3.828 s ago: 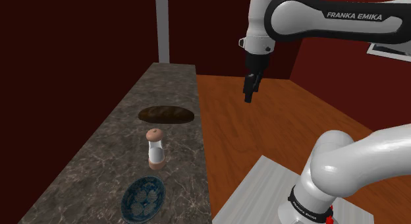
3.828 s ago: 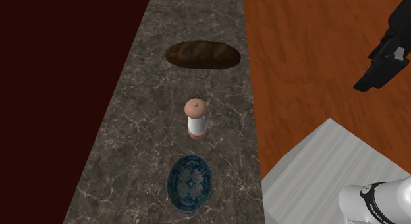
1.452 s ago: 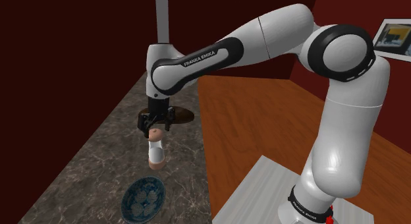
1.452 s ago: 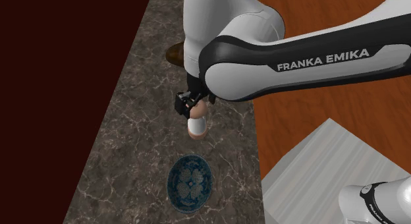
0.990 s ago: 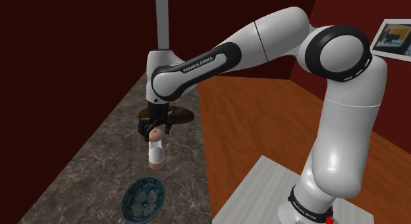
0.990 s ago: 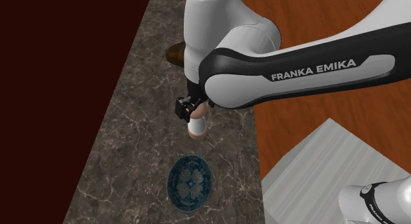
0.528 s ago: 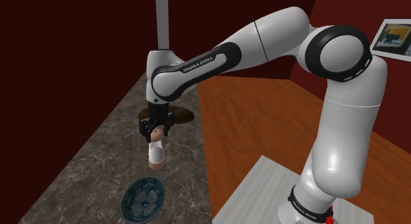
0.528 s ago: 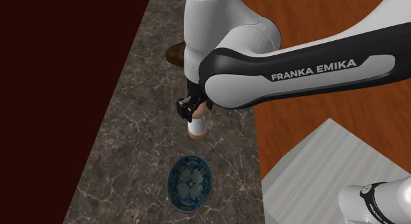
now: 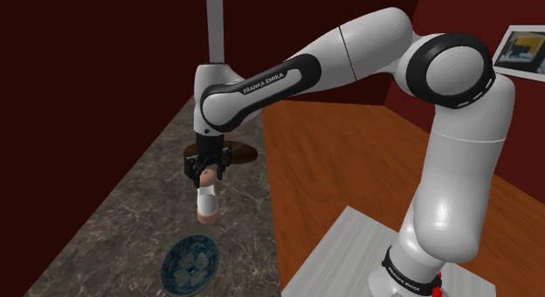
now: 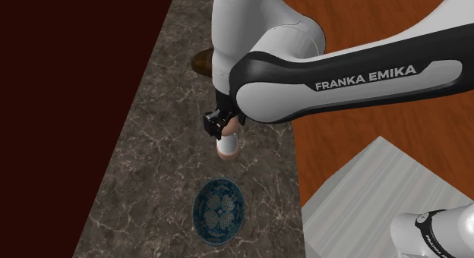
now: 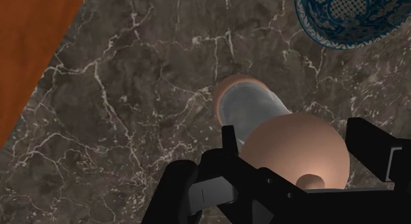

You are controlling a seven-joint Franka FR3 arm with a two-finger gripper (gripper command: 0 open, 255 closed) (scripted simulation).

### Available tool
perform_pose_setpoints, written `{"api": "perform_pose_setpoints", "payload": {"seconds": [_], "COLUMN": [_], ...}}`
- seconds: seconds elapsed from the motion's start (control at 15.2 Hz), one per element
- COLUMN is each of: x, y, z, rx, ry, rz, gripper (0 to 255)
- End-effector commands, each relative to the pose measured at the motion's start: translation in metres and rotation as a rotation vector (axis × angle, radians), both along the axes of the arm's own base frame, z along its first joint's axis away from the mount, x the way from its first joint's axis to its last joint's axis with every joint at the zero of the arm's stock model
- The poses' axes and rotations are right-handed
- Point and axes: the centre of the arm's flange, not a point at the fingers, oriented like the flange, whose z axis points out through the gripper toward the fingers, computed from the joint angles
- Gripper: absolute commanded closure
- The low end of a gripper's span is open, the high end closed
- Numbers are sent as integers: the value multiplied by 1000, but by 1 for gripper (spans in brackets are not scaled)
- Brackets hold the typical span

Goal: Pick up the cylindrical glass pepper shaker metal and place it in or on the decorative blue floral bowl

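White arm (image 9: 288,72) bent down over table (image 9: 122,217). Gripper (image 9: 206,175) at top of pepper shaker (image 9: 208,204), fingers (image 11: 370,147) pressed to either side of its rounded pinkish cap, seemingly clamped on it. Shaker upright with clear body and tan base; base on table or barely off it, hard to tell. Blue floral bowl (image 9: 189,262) on table near shaker, not touching. Dark brown loaf (image 10: 200,63) farther along, partly hidden by arm.

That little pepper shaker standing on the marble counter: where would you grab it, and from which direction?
By its rounded pinkish cap, coming straight down from above. The pepper shaker stands upright, so the cap is its topmost part, and it bulges slightly over the narrower clear body, giving two fingers something to close around. The hand is placed just so, with one finger on each side of the cap.
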Motion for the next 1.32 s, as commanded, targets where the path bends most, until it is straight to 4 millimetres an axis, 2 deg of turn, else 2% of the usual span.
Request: {"api": "perform_pose_setpoints", "payload": {"seconds": [0.0,1.25], "x": [0,0], "y": [0,0], "z": [10,110], "rx": [0,0], "ry": [0,0], "rz": [0,0], "gripper": [255,255]}}
